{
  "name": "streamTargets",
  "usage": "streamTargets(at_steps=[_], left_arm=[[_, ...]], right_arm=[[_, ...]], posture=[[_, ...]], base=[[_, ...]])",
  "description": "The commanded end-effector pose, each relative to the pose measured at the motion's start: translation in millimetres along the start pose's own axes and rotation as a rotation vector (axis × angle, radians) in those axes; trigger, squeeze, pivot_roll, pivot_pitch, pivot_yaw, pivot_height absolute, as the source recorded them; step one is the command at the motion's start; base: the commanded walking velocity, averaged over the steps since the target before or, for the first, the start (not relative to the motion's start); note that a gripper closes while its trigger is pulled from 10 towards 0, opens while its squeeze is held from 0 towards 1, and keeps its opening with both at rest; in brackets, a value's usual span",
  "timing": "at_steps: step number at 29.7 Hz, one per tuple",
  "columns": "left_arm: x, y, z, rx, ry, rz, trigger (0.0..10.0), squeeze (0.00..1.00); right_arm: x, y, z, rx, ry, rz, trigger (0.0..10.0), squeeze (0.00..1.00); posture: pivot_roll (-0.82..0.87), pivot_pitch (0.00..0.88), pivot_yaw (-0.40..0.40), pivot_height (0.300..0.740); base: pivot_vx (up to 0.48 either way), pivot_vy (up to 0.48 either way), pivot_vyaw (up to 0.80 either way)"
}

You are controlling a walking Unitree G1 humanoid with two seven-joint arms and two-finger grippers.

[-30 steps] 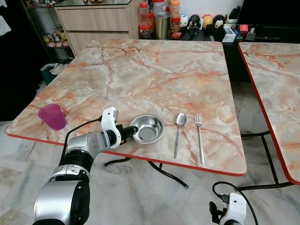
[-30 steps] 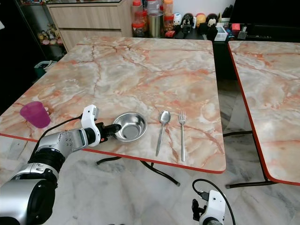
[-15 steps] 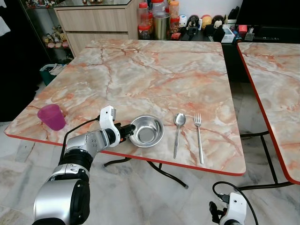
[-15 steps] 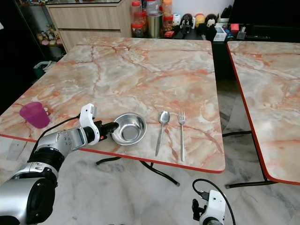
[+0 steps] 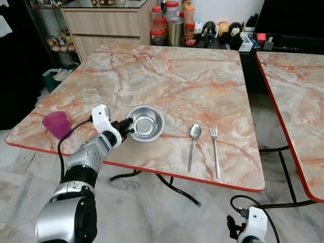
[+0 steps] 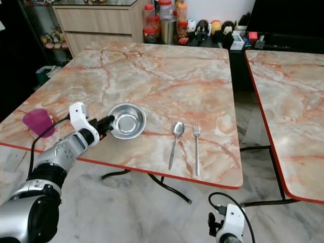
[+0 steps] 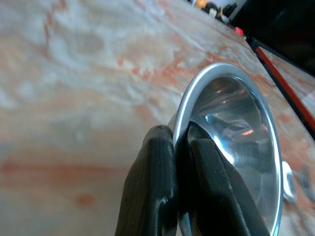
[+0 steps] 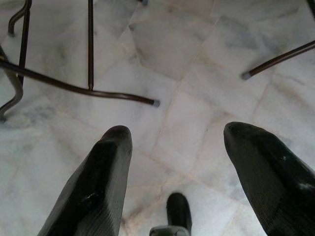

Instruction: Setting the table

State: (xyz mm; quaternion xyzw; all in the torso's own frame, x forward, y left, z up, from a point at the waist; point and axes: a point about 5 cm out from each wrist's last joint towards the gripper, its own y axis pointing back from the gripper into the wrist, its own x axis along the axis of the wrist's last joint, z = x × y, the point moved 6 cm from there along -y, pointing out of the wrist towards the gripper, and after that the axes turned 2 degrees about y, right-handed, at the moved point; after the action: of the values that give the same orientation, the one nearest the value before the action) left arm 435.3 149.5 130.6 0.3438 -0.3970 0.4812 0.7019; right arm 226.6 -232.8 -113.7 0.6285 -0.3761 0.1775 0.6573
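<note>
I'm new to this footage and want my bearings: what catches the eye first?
The left claw pinches the rim of a steel bowl near the front edge of a big marble table. To the bowl's right lie a spoon and fork side by side; a purple cup stands at the table's left corner.

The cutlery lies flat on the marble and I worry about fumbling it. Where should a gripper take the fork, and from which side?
Likely the fork's slim handle, near its middle, from straight above with fingers straddling its sides. It lies flat on the table, parallel to the spoon with a gap between.
</note>
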Motion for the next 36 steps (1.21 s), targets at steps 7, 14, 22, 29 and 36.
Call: streamTargets(at_steps=[7,14,22,29,36], left_arm=[[21.6,10.3,-3.6,0.041,-0.259,0.131,10.0,0.00],[29.0,31.2,-17.5,0.119,-0.489,0.224,10.0,0.00],[32.2,43.2,-26.5,0.160,-0.575,0.264,10.0,0.00],[27.5,51.9,-39.9,0.205,-0.601,0.265,10.0,0.00],[35.9,49.3,-35.8,0.204,-0.570,0.305,10.0,0.00]], right_arm=[[4.7,1.7,6.6,-0.029,-0.044,0.048,10.0,0.00],[7.6,3.4,6.5,-0.037,-0.096,0.093,10.0,0.00],[8.1,3.5,5.6,-0.043,-0.104,0.100,10.0,0.00],[11.6,3.6,5.9,-0.048,-0.123,0.122,10.0,0.00],[13.3,3.7,5.7,-0.047,-0.133,0.133,10.0,0.00]], posture=[[0.05,0.000,-0.004,0.736],[0.05,0.000,0.000,0.736],[0.05,0.000,-0.002,0.736],[0.05,0.000,0.001,0.736],[0.05,0.000,-0.001,0.736]], base=[[0.000,0.000,0.00],[0.000,0.000,0.00],[0.000,0.000,0.00],[0.000,0.000,0.00],[0.000,0.000,0.00]])
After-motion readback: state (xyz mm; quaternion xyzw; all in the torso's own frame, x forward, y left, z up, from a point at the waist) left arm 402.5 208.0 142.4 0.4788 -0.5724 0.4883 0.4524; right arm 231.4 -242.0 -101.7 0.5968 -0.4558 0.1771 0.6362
